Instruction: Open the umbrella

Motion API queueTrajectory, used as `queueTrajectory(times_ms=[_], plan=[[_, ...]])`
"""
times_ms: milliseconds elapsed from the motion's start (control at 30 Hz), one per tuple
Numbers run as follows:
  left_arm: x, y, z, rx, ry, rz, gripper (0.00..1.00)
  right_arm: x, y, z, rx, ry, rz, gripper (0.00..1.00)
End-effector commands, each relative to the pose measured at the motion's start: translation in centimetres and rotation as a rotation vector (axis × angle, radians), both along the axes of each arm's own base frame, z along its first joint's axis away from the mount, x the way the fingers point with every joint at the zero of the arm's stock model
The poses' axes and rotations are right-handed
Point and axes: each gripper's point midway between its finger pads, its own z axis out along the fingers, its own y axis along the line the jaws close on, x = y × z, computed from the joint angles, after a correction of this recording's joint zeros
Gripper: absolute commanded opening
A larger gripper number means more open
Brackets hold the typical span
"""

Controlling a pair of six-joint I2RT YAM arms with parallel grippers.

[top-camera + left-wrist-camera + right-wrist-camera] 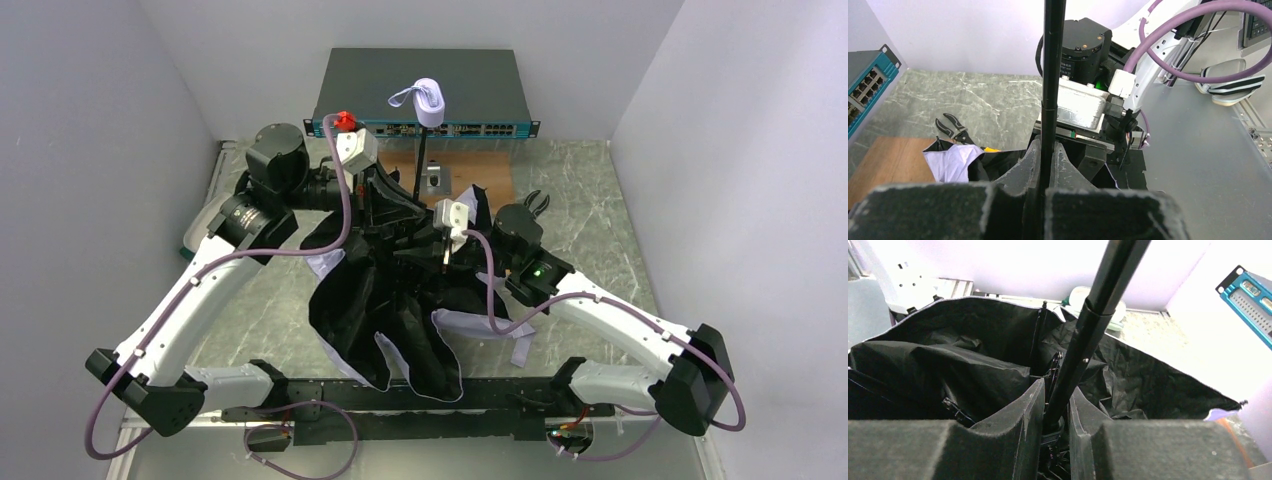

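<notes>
**Top view:** You see the umbrella in the middle of the table, between the two arms. Its canopy is slack and part-spread, with the black lining up and pale fabric showing at the edges. Its shaft rises toward the back, and the handle shows in front of the switch. The left gripper reaches in from the left at the shaft. The right gripper comes in from the right, nearer the folds. A board lies behind the canopy, and pliers lie just right of it.

**Left wrist:** Your left gripper is closed on the umbrella's shaft. Both fingers press it from either side, and it stands straight up through the frame. Behind it you see the right arm's wrist. At lower left are a bit of pale canopy, the pliers and the board.

**Right wrist:** Your right gripper sits narrow around the shaft, low down where the ribs gather. One finger is on each side, very near it. You cannot tell from here whether they pinch it or only straddle it. The black lining billows behind the fingers. The switch shows at the right edge.
</notes>
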Motion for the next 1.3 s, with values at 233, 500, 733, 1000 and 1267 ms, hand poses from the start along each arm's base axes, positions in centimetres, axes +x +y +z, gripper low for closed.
queueTrajectory(times_ms=[233, 500, 733, 1000, 1267], plan=[[-4.7, 2.0, 9.6, -0.2, -0.235, -0.076, 0.0, -0.2, -1.8, -11.4, -0.273, 0.16, 0.002, 0.26], [-5.4, 2.4, 10.9, -0.223, -0.262, -0.084, 0.0, -0.2, -2.3, -13.5, -0.316, 0.201, 0.005, 0.3], [-6.0, 2.7, 11.7, -0.235, -0.283, -0.093, 0.0, -0.6, -2.7, -15.0, -0.347, 0.24, 0.026, 0.31], [-6.2, 2.8, 11.8, -0.236, -0.306, -0.09, 0.0, -1.3, -2.8, -16.2, -0.382, 0.279, 0.066, 0.37], [-6.1, 2.9, 12.2, -0.244, -0.327, -0.076, 0.0, -1.8, -3.2, -17.4, -0.421, 0.302, 0.09, 0.37]])
